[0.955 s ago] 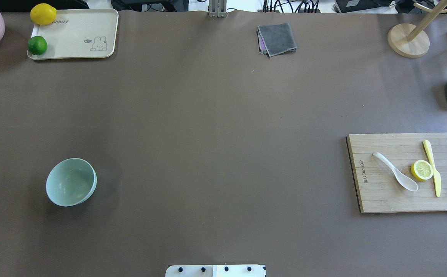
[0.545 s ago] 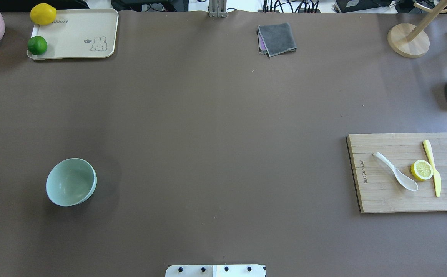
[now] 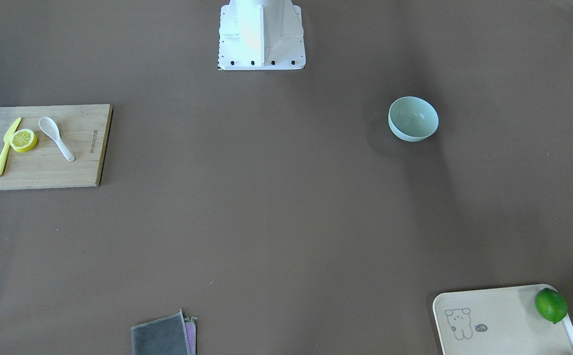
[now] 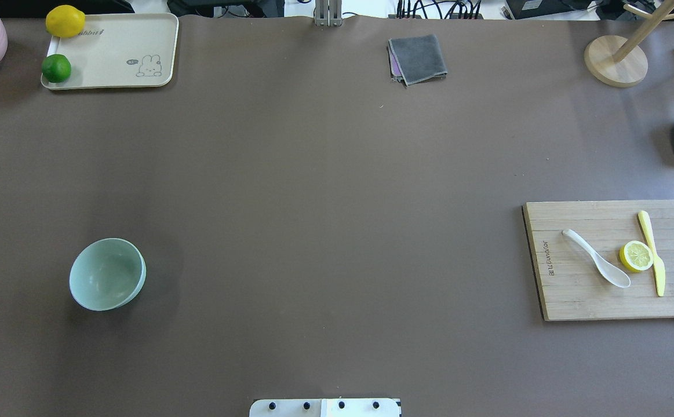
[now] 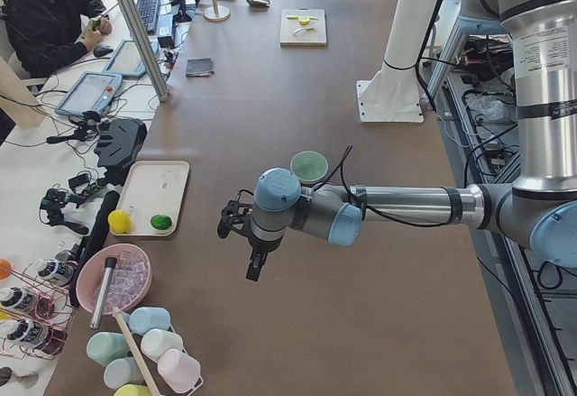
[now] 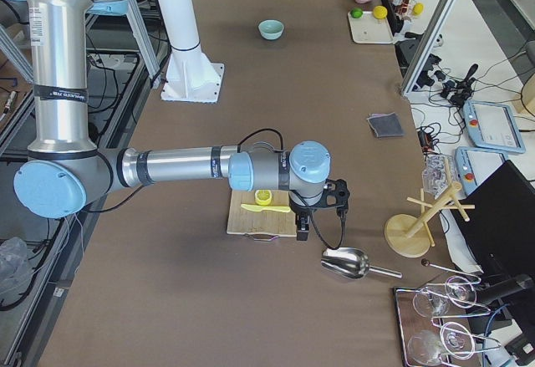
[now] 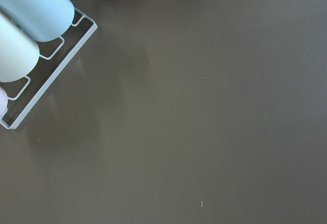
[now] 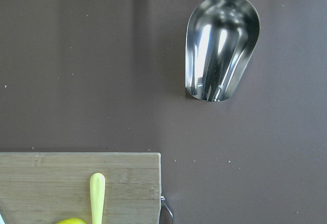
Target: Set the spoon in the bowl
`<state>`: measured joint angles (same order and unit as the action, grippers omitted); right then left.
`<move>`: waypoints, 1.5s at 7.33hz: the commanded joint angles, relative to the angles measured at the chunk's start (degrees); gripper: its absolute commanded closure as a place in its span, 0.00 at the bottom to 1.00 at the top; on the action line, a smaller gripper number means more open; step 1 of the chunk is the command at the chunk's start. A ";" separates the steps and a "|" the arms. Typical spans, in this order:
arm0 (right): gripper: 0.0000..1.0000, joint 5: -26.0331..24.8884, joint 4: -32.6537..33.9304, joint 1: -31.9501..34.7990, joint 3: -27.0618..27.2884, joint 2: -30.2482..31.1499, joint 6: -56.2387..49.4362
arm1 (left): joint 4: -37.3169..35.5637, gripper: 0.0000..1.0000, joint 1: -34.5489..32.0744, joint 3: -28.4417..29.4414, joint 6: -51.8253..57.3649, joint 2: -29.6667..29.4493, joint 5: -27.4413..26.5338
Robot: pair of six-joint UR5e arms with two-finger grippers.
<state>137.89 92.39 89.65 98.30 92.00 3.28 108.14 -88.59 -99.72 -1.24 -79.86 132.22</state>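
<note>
The brown bench [image 4: 337, 174] fills both the overhead and the front-facing view, and neither of those shows my arms. Only the side views do. My left arm [image 5: 406, 205] reaches out level from the right edge of its frame, with its wrist bent so the left claw [image 5: 254, 274] points down above bare bench. My right arm [image 6: 175, 166] lies level the same way, and the right claw [image 6: 301, 233] hangs at the near edge of the wooden cutting board [image 4: 574, 304]. Both claws are wide open. The mint bowl [image 4: 107, 274] stands upright at the lower left of the overhead frame. In the left side view it sits just behind my left forearm, well apart from the board. The white spoon [image 4: 597, 258] lies flat on the board at the overhead frame's right, scoop toward the bottom, just beside a lemon slice [image 4: 636, 255] and a yellow knife [image 4: 652, 255]. My arm covers it in the right side view. My right wrist camera catches only the board's corner, the knife's handle and a steel scoop [image 8: 221, 55] at the upper right. My left wrist camera sees pastel cups [image 7: 30, 9] in a wire rack [image 7: 51, 68] at its upper left.
</note>
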 commanded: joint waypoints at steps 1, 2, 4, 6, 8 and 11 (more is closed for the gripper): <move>0.00 0.79 -0.01 0.00 0.05 0.29 0.06 | -0.21 0.02 0.08 -0.21 -0.08 -0.73 -0.21; 0.00 0.71 -0.01 0.00 0.13 0.38 0.15 | -0.21 0.02 0.08 -1.08 -0.08 -0.82 -0.12; 0.00 0.19 -0.01 0.00 0.13 -0.67 -0.03 | -0.04 0.02 0.17 -0.92 -0.16 -0.74 -0.03; 0.00 0.27 -0.01 -0.70 -0.31 -1.29 -0.03 | -0.04 0.02 0.26 -1.96 -0.25 -1.70 0.05; 0.00 1.93 -0.01 -1.23 -0.05 -2.08 0.15 | 3.19 0.02 1.13 -2.14 -3.21 -3.10 1.28; 0.00 2.73 0.07 -1.76 -0.04 -2.96 0.15 | 10.98 0.02 9.71 -1.70 -25.15 -7.06 9.64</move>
<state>140.39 92.39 88.05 98.29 89.33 3.41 114.58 -83.10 -101.34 -17.37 -85.76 139.86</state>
